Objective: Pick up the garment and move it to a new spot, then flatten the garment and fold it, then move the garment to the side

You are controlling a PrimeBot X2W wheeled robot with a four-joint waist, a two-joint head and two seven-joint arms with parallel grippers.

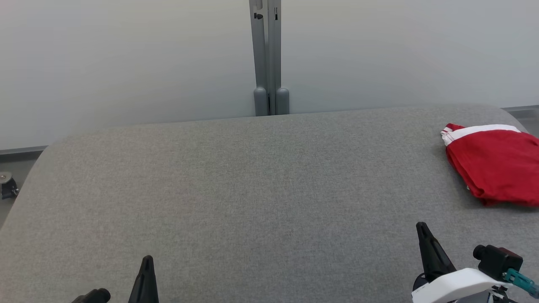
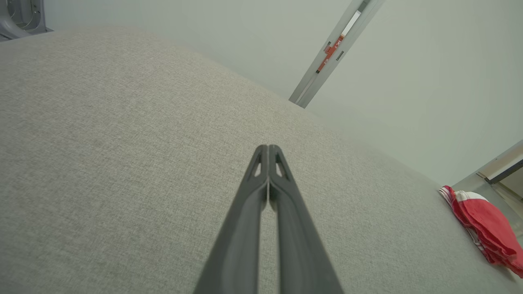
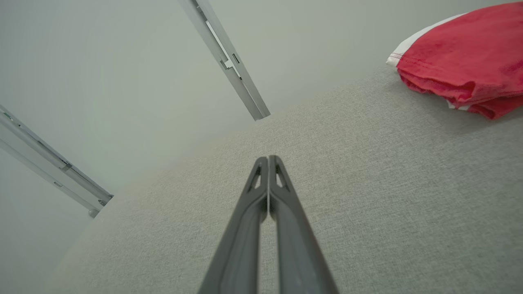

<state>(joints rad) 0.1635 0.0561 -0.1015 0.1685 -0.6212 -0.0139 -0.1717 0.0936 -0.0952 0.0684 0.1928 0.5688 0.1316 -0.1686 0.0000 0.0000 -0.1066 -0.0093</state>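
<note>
The garment (image 1: 494, 166) is red with a white striped band, folded into a compact bundle at the far right edge of the grey table (image 1: 252, 189). The left wrist view has the garment (image 2: 486, 226) at its lower right, and the right wrist view has the garment (image 3: 466, 57) at its upper right. My left gripper (image 1: 147, 259) is at the lower left over bare tabletop, its tips pressed together and empty (image 2: 268, 147). Below and left of the garment my right gripper (image 1: 421, 226) is also shut on nothing (image 3: 268, 157).
A grey metal post (image 1: 268, 59) stands behind the table's far edge against a pale wall. A caster wheel (image 1: 7, 185) sits on the floor off the table's left edge. The garment lies close to the table's right edge.
</note>
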